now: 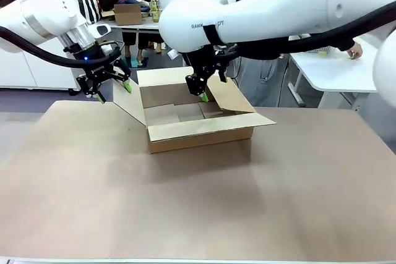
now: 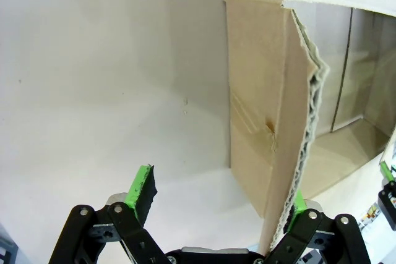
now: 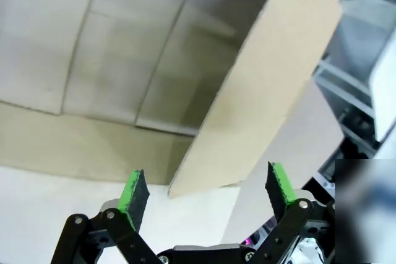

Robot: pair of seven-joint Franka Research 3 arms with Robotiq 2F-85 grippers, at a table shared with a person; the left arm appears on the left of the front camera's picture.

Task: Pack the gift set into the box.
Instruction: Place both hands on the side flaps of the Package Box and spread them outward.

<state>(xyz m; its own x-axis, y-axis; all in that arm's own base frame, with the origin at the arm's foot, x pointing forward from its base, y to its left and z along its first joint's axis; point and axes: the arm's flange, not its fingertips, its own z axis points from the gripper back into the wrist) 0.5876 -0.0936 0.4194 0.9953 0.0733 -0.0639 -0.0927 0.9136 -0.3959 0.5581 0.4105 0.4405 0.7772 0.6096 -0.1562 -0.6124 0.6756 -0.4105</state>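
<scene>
At the far middle of the table (image 1: pixel 185 214) sits the box (image 1: pixel 198 137), its mouth up and the front and left flaps folded outward. What can be seen of its floor is bare cardboard.

The left claw (image 1: pixel 113 91) hangs at the box's left side with its fingers spread wide. In the left wrist view the raw edge of the left flap (image 2: pixel 260 128) stands between them. It lies close against one finger and well clear of the other, so nothing is pinched.

The right claw (image 1: pixel 198 89) hovers over the mouth, at the inner edge of the right flap (image 1: pixel 232 98). Its fingers are also apart, and in the right wrist view a corner of that flap (image 3: pixel 260 85) points down into the gap without touching either pad.

This looks like the preparing step, with both arms placed to take the flaps and keep the mouth open, and packing not yet begun. The next move calls for each claw to close on its flap edge, or to press it outward, without creasing the cardboard or sliding the light box. The gift set can then go in through the cleared mouth.
</scene>
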